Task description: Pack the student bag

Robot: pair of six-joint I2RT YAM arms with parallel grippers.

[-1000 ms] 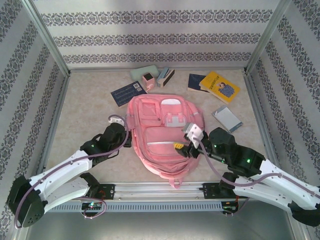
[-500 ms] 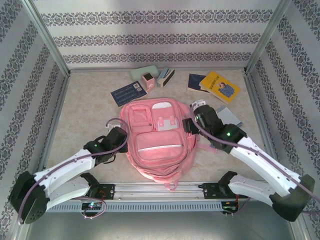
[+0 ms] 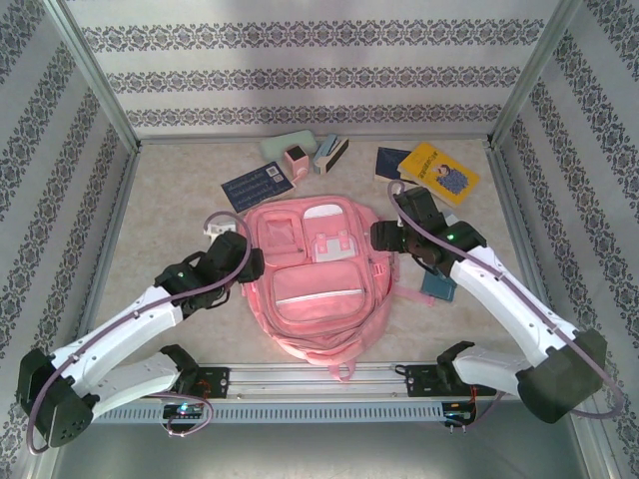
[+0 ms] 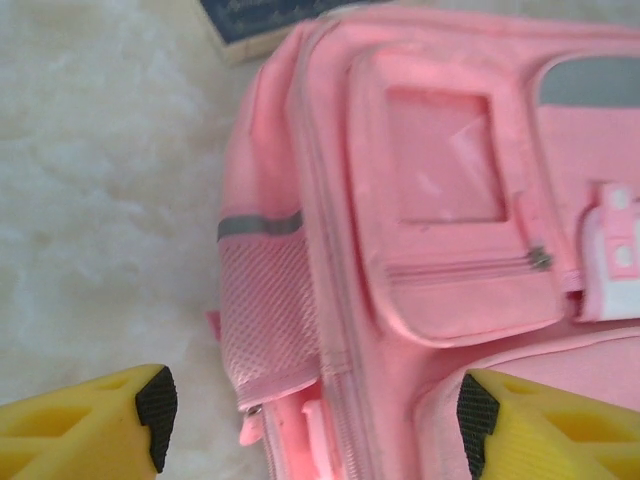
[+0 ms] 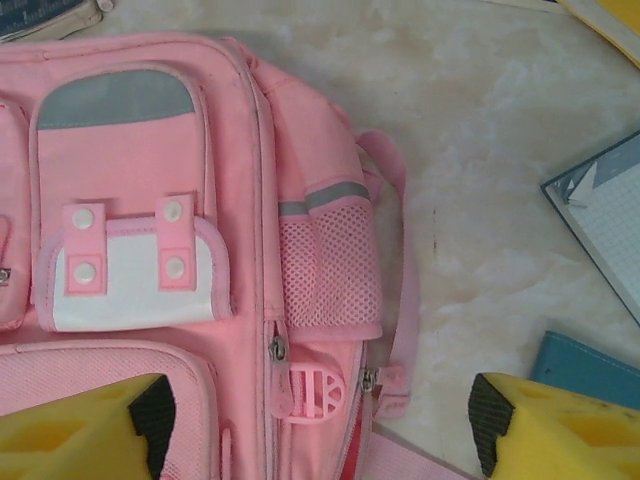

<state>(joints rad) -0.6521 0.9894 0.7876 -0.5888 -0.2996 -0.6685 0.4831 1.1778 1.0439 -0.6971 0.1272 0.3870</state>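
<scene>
student bag [image 3: 315,284] flat on its back at the middle of the tabletop [image 3: 170,215], front pockets up, bottom toward the far wall, probably laid so to keep the zippers facing both arms. left tool [image 4: 310,405] released, jaws wide and grasping nothing, hovering over the bag's left mesh pocket [image 4: 265,310]. right tool [image 5: 320,415] likewise released and empty, above the right mesh pocket [image 5: 330,270], zipper pulls [image 5: 278,348] just ahead of it. reads as a flanking stance, one tool per side, suited to working the main zipper; cannot tell whether that zipper is shut. nothing seen inside yet, so packing judged barely begun. loose items ranged beyond the bag's bottom: dark blue book [image 3: 257,187] just beside its left corner, pink box [image 3: 295,160], yellow book [image 3: 439,172]. grid notebook [image 5: 610,215] and teal booklet [image 5: 590,365] near the right strap, crowding that side. wide bare tabletop on the left; patterned walls [image 3: 300,80] well apart from both tools.
</scene>
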